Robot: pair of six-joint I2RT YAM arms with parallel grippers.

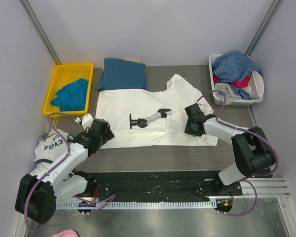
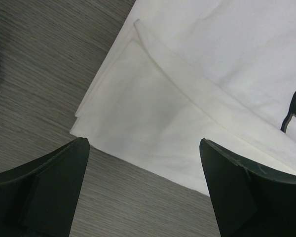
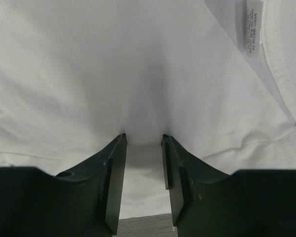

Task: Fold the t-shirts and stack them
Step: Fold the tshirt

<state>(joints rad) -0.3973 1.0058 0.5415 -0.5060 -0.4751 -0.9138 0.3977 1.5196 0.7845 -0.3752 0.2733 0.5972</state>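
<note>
A large white t-shirt [image 1: 138,103] with a black and grey object on it [image 1: 148,118] lies spread flat across the middle of the table. Behind it rests a folded dark blue t-shirt [image 1: 122,74]. My left gripper [image 1: 106,131] hovers wide open over the white shirt's near left corner [image 2: 153,98], its jaws [image 2: 144,142] straddling the hem with nothing between them. My right gripper [image 1: 192,123] is on the shirt's right side, near the collar. Its jaws [image 3: 143,137] stand partly open, tips pressed down into the white fabric [image 3: 138,59]. The neck label [image 3: 251,24] shows just beyond them.
A yellow bin [image 1: 71,68] at the back left holds a teal cloth [image 1: 71,95]. A white basket [image 1: 211,66] at the back right is heaped with blue and red clothes [image 1: 234,69]. A crumpled white printed garment [image 1: 52,145] lies beside my left arm.
</note>
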